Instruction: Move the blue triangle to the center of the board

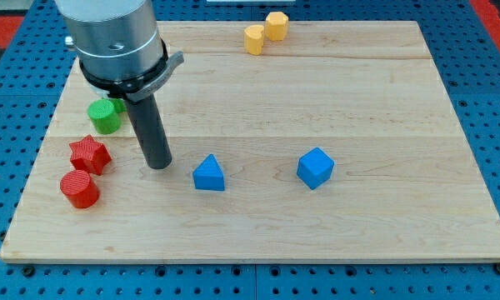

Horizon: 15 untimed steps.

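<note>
Blocks sit scattered across your wooden table (383, 100), which lies on a blue pegboard base (483, 33). Look first at the blue triangle (208, 174): it rests below and to the view's left of the middle of the table, standing flat with its point up.

Your tool is a plain dark rod with nothing to open or close, so it grasps nothing; it hangs from a grey cylindrical housing (112, 33) at the view's top left. You will find my tip (158, 164) down on the table just to the view's left of the blue triangle, near it but apart, with a strip of bare wood between them.

To the view's right of the triangle, well apart from it, you see a blue cube (316, 167) turned so one corner faces the view's bottom. On the view's left of the rod you have a red star (89, 154) and, just below it and nearly touching, a red cylinder (80, 189). Above those is a green cylinder (105, 117); a second green piece seems to sit just behind it, but the rod and housing hide most of it, so you cannot make out its shape.

At the view's top edge, two yellow blocks (264, 32) stand side by side, touching; the right one looks hexagonal, the left one rounded, like a heart.
</note>
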Tool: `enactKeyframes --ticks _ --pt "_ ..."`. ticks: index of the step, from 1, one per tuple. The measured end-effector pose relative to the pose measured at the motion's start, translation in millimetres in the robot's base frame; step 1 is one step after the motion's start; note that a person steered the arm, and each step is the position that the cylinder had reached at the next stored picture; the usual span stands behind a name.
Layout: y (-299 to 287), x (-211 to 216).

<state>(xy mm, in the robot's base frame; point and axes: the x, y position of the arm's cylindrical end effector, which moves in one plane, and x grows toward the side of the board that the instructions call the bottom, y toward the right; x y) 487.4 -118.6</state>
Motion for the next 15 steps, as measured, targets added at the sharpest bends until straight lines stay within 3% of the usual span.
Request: enactKeyframes --ticks 1,4,6,7,10,11,12,13,14,15 --pt "1.4 0.1" --pt "94.0 86.9" --pt "90.1 33.8" --pt "97.8 62.6" --pt "42.8 -53.0" --pt "41.0 -62.6" --pt "12.4 -39.1" --pt "-4.2 -65.8" --pt "8.3 -98.9" --pt "61.5 -82.1"
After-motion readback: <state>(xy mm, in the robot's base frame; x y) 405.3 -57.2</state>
